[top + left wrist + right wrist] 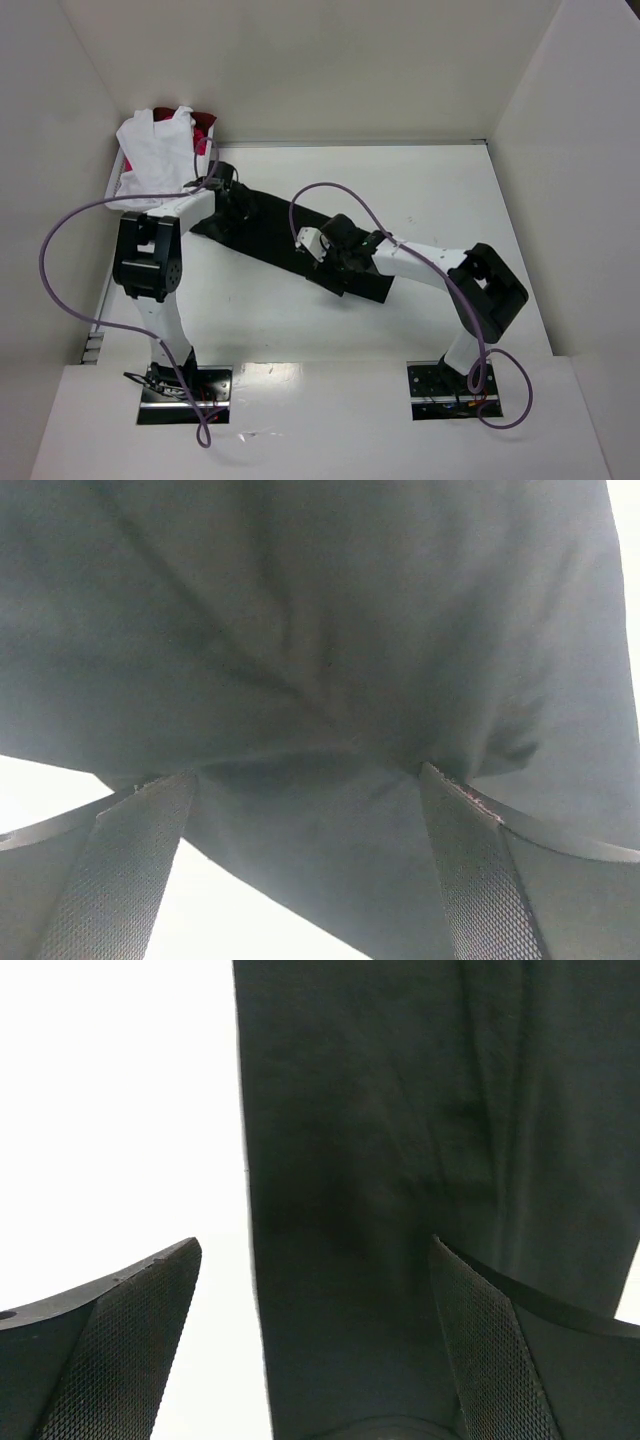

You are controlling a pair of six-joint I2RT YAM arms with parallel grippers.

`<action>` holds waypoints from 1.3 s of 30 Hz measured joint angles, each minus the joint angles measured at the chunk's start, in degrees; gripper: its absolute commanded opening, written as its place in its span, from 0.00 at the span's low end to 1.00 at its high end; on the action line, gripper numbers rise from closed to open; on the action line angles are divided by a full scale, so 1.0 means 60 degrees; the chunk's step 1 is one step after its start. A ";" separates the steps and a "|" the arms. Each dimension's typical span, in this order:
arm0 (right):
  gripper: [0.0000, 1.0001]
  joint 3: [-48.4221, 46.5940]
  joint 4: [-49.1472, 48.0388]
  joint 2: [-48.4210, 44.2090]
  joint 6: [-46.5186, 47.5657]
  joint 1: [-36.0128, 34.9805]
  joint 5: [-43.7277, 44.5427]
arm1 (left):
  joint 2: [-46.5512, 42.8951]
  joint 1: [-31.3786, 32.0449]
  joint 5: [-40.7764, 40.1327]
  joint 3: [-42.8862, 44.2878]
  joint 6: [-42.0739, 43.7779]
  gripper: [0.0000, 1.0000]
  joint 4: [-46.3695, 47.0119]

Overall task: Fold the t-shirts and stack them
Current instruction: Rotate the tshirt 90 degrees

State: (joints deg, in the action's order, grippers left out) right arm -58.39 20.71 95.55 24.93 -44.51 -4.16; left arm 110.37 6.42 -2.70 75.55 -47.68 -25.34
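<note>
On the table (430,200), black t-shirt (265,228): we see plain dark cloth folded into a long narrow band, lying flat and slanting from the left pincer (232,190) at its far end to the right pincer (325,262) at its near end.
Black t-shirt, close up: in the left wrist view the cloth (320,630) is matte, with soft creases that run together toward the gap between the fingertips. In the right wrist view it (380,1160) shows long straight folds and one clean straight edge.
Left pincer (307,772): its fingers (130,860) stand wide apart and clamp nothing. The black cloth fills the gap between them and spreads out ahead of the tips, and a strip of bare table shows under the left finger.
Right pincer (315,1243): also spread wide, with nothing held. The shirt's straight edge runs away from us between the two fingers (480,1340). The right finger is over cloth and the left finger over bare table.
Contact: we cannot tell from either wrist view whether the fingertips press on the cloth or hang just above it.
White t-shirt (150,150): crumpled in a heap beyond and to the left of the left pincer, well apart from the right pincer.
Red t-shirt (203,125): only a small patch shows, at the far side of the white heap and touching it.
</note>
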 measured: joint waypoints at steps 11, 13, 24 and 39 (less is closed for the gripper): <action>1.00 -0.0288 -0.0219 0.0018 0.0324 0.0794 0.0645 | 0.1494 0.0495 -0.0557 0.2189 -0.0087 1.00 -0.0535; 1.00 -0.0386 -0.0255 0.0146 0.0361 0.0987 0.0729 | 0.1705 0.0546 -0.0597 0.2506 -0.0080 1.00 -0.0645; 1.00 -0.0984 -0.0291 0.1370 0.0393 0.1151 0.0776 | 0.3180 0.1086 -0.1035 0.4940 0.0550 1.00 -0.1457; 1.00 -0.0954 -0.0025 0.1384 -0.0514 -0.0175 -0.0466 | 0.4404 0.1705 -0.0739 0.7184 0.1814 1.00 -0.2284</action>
State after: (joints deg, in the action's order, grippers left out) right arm -64.12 20.56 103.85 21.85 -45.56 -6.96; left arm 136.79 16.64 -7.14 118.65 -36.80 -39.05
